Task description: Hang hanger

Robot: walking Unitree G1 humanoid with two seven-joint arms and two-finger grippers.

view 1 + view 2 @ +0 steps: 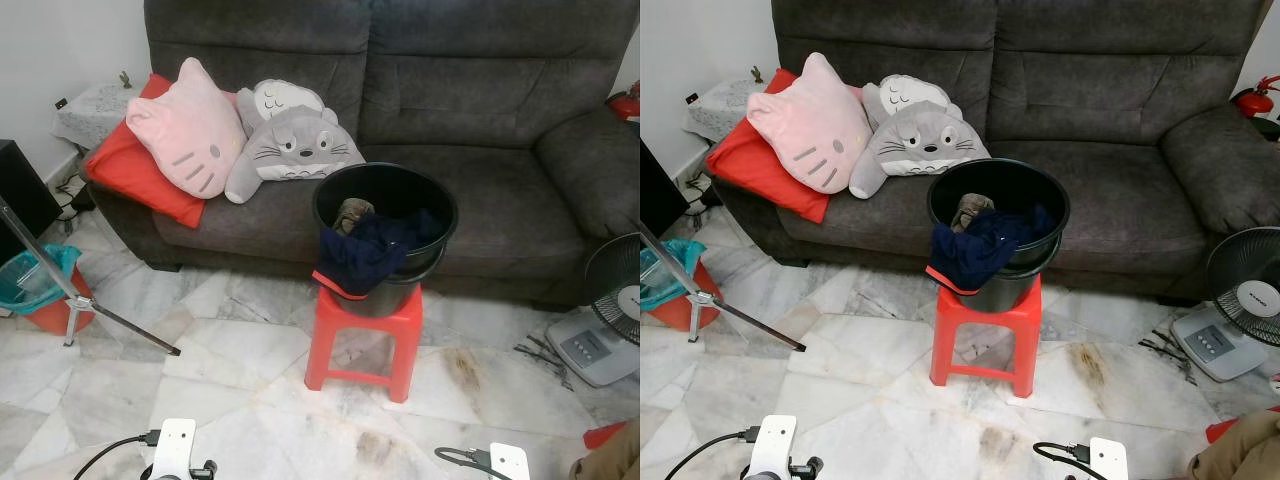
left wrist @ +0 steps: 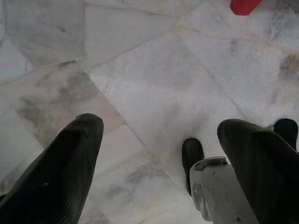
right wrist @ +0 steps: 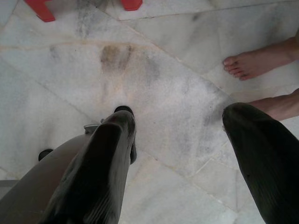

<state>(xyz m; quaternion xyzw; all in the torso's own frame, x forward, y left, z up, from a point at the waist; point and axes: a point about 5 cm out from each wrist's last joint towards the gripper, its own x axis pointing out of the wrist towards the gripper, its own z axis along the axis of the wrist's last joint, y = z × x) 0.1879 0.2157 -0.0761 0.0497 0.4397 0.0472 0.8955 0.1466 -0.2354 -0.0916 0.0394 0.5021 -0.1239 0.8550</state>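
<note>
A black bucket (image 1: pixel 385 222) stands on a red plastic stool (image 1: pixel 364 335) in front of a dark grey sofa (image 1: pixel 480 120). Dark blue cloth (image 1: pixel 362 255) hangs over the bucket's near rim, and a brownish garment (image 1: pixel 352 213) lies inside. Both arms hang low by my sides, far short of the stool. My left gripper (image 2: pixel 159 135) is open over bare marble floor. My right gripper (image 3: pixel 180 121) is also open, with nothing between its fingers, above a stained patch of floor.
A pink cat pillow (image 1: pixel 188 130), a grey plush pillow (image 1: pixel 285 140) and a red cushion (image 1: pixel 130 170) lie on the sofa's left. A tripod leg (image 1: pixel 75 293) and teal bin (image 1: pixel 35 280) stand left, a floor fan (image 1: pixel 612 305) right. A person's bare foot (image 3: pixel 252 63) is close to my right.
</note>
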